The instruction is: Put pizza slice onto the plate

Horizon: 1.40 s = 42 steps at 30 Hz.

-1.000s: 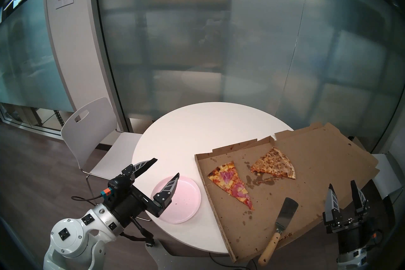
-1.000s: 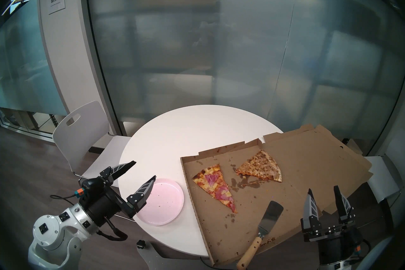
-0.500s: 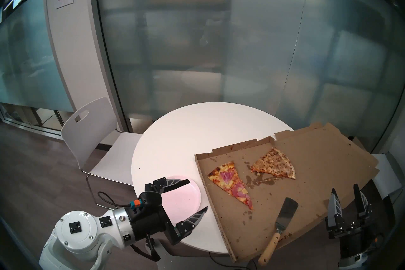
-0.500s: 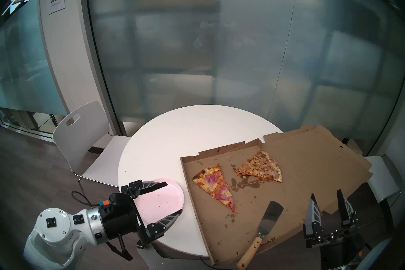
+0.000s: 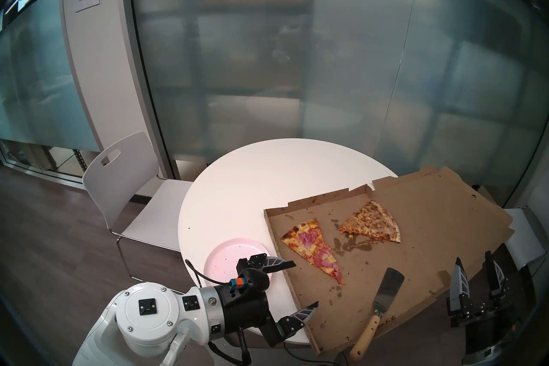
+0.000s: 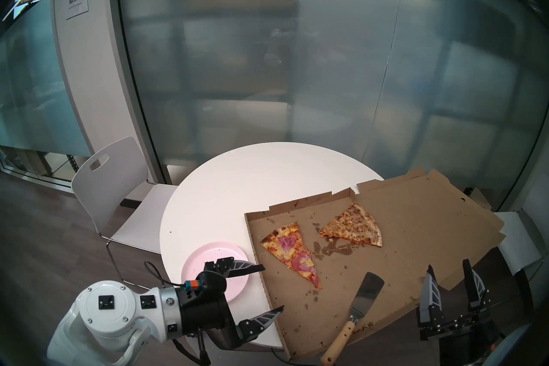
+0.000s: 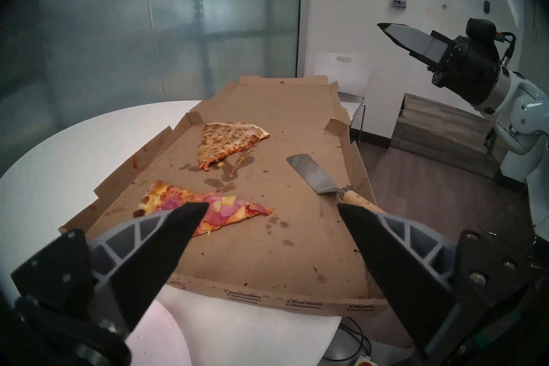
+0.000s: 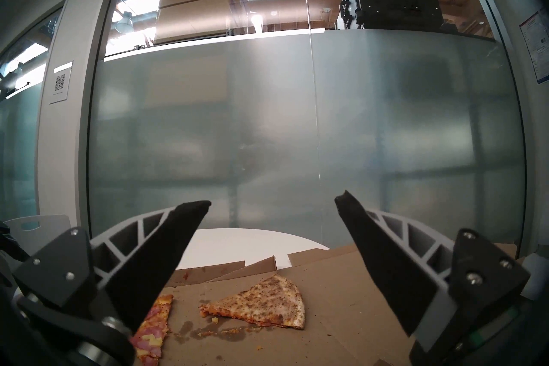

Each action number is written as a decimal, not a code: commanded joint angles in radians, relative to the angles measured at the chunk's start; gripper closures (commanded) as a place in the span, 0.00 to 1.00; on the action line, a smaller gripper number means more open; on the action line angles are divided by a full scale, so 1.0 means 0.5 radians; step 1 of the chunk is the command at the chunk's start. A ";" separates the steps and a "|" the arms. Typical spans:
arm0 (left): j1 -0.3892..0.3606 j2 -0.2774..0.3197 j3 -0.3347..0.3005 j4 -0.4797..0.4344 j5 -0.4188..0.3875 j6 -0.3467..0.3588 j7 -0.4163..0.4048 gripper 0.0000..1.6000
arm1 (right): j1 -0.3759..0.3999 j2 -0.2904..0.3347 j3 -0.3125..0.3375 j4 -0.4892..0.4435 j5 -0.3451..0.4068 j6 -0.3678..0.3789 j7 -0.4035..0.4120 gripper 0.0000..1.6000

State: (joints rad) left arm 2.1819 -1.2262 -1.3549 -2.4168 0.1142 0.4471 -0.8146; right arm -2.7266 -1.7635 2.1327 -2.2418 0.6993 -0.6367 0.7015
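While the left gripper (image 5: 306, 283) has swung across from over the round pale pink plate (image 5: 225, 255) to the near left edge of the open brown cardboard pizza box (image 5: 416, 237), its jaws stand spread wide and empty, one fingertip over the box wall and the other just beside the box's near corner. The plate sits bare on the round white worktop (image 5: 267, 172), still partly covered by the left gripper and wrist, just beside the box. Further right, the long triangular pizza slice topped with pink ham and yellow pineapple (image 5: 313, 249) lies flat inside the box, untouched (the wrist view puts it right ahead of the gripper). Next comes the wider browned, speckled slice (image 5: 372, 222), then the metal spatula with a wooden handle (image 5: 377, 309), resting in the box with its handle over the near edge. The right gripper (image 5: 475, 263) hangs released at the far right, barely shifted. I judge the reach for the spatula is beginning; nothing is lifted yet.
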 commanded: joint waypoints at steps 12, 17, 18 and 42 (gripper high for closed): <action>-0.498 -0.024 0.538 0.300 0.146 0.229 0.082 0.00 | -0.064 -0.045 0.046 -0.007 0.128 -0.071 0.073 0.00; -0.540 -0.026 0.572 0.326 0.141 0.253 0.088 0.00 | -0.068 -0.047 0.047 -0.003 0.133 -0.073 0.079 0.00; -0.597 -0.022 0.619 0.358 0.132 0.280 0.085 0.00 | -0.069 -0.050 0.045 0.004 0.135 -0.075 0.085 0.00; -1.082 0.011 1.066 0.559 -0.114 0.693 0.251 0.00 | -0.075 -0.069 0.048 0.036 0.205 -0.098 0.167 0.00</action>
State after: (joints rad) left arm 1.7399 -1.2115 -0.8725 -2.1415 0.1025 0.7444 -0.7206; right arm -2.7650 -1.7987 2.1528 -2.2113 0.7851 -0.6762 0.7797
